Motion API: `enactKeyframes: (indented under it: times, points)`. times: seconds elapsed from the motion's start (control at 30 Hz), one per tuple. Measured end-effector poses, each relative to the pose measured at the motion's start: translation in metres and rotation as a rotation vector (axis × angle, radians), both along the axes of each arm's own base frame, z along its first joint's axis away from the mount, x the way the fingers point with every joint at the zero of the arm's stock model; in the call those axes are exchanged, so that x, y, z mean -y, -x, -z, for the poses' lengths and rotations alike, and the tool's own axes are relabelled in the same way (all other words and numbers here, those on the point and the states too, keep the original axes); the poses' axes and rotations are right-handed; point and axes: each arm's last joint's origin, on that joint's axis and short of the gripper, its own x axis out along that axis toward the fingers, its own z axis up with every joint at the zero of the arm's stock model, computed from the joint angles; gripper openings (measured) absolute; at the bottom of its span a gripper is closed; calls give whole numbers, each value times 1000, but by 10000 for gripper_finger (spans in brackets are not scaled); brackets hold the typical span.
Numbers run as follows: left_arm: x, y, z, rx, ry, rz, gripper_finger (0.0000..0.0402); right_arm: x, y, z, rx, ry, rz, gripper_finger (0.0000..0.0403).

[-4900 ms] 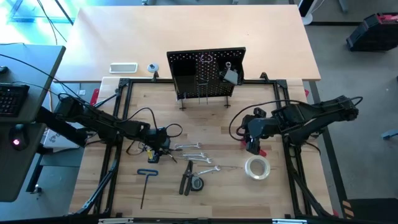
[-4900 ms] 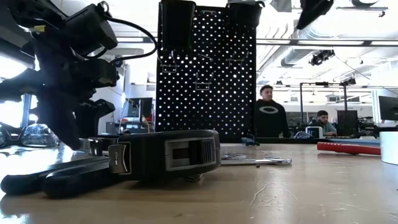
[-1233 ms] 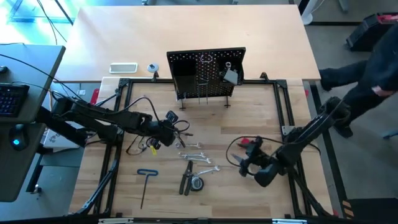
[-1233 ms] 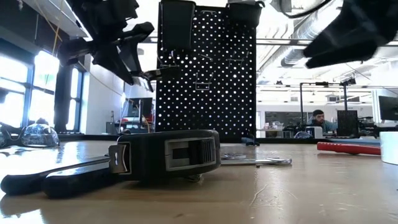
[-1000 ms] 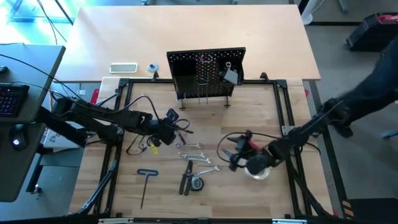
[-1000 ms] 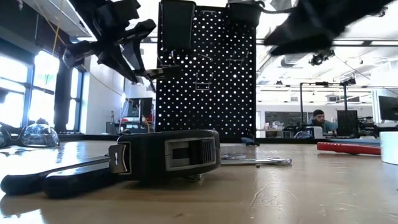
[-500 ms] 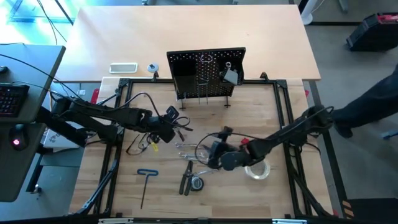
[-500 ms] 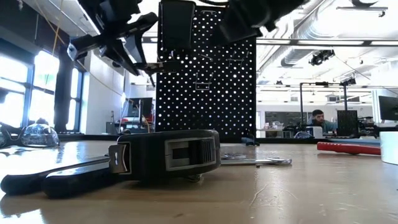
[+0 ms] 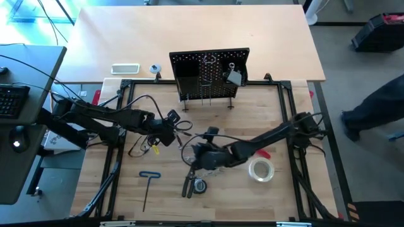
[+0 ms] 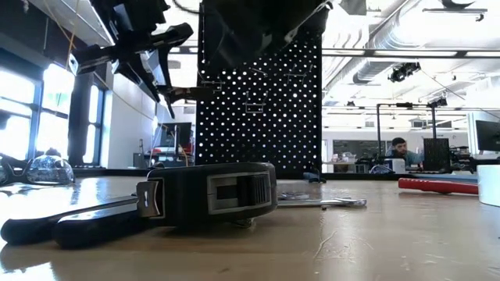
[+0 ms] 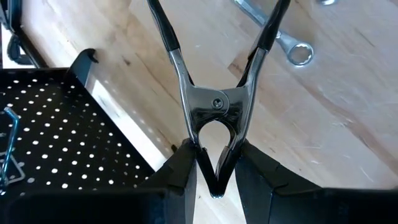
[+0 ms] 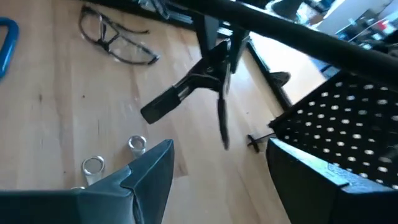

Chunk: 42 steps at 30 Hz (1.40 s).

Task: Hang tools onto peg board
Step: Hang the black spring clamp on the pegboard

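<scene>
The left hand pinches a dark-handled spring clamp by the nose, handles pointing away and spread, lifted off the surface. The right hand, spread, hangs beside it over the silver wrenches, hiding some from above. The safety glasses lie beyond it. Farther off stands the peg board, its top cut off in the low view.

Light wooden table, blue T-handle hex key, clear tape roll, safety glasses, upright peg board
</scene>
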Motion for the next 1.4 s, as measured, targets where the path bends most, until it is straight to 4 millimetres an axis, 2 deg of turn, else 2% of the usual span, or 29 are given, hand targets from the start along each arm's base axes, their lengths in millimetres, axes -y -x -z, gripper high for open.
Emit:
enactKeyframes:
  times: [0.4, 0.63, 0.83, 1.17, 1.4]
  points:
    - [1, 0, 1, -8, 43, 23, 74, 18, -28, 4, -42, -48, -3, 203]
    - [2, 0, 1, -2, 75, 20, 74, 26, -32, 17, -83, -52, 12, 197]
    - [3, 0, 1, 0, 89, 22, 74, 29, -33, 18, -74, -64, 26, 190]
    - [3, 0, 1, 1, 89, 20, 74, 32, -37, 16, -42, -94, -5, 114]
    - [4, 0, 1, 1, 95, 27, 74, 34, -39, 16, -43, -122, -38, 82]
